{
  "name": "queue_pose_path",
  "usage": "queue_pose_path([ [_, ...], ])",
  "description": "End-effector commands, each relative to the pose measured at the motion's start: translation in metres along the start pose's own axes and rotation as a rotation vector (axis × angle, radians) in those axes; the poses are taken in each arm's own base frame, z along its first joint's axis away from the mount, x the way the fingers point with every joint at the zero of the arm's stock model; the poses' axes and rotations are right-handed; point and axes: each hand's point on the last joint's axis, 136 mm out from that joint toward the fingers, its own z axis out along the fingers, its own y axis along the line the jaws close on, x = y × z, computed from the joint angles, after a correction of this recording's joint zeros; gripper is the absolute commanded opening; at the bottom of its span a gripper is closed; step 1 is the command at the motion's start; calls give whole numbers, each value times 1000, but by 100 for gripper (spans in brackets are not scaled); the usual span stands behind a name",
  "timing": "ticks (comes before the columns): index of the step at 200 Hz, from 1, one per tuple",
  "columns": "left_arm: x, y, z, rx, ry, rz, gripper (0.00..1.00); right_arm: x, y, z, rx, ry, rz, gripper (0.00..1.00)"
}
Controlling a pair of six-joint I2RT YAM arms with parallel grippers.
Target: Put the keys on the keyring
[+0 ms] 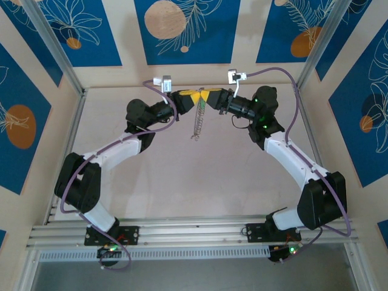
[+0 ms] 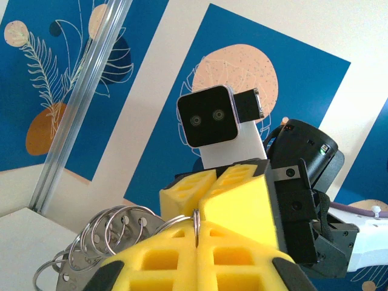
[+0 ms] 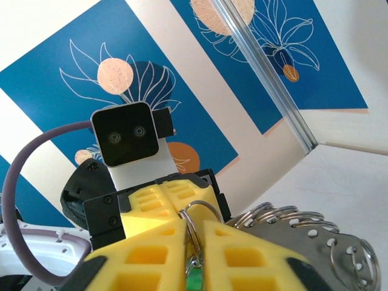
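Tip to tip above the desk (image 1: pixel 182 182), the left end effector (image 1: pixel 194 97) pinches the dangling steel split-ring keyring (image 1: pixel 196 124); the right end effector (image 1: pixel 210 97), directly opposite, is slightly open around the tiny green-headed key (image 3: pixel 194 280).

L end effector (image 2: pixel 197 236), clamped; R end effector (image 3: pixel 193 239), slightly open

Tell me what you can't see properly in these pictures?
The key: right wrist view, only a green sliver shows; the right tool's yellow fingers hide the rest.
The keyring: top view, too small to count its rings; left wrist view, the bottom edge and left tool cut it off.
Whether the key is threaded on: hidden between the fingers.
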Motion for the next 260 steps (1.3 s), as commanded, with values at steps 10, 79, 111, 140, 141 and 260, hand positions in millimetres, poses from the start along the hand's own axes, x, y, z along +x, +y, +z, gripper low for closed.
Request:
queue_pose_path([
  [10, -12, -14, 5, 40, -38, 43, 0, -8, 16, 1, -40, -5, -45, 4],
  [79, -8, -16, 8, 55, -21, 37, 0, -7, 19, 3, -77, 24, -54, 11],
  [111, -7, -16, 8, 57, -20, 36, 0, -5, 18, 4, -83, 31, -49, 0],
  [140, -5, -16, 9, 59, -14, 33, 0, -4, 17, 4, -82, 31, -50, 0],
  [141, -5, -15, 9, 58, -15, 32, 0, -4, 17, 4, -83, 32, -51, 0],
  [260, 2, -17, 11, 78, 24, 16, 0, 4, 15, 9, -126, 76, -48, 0],
])
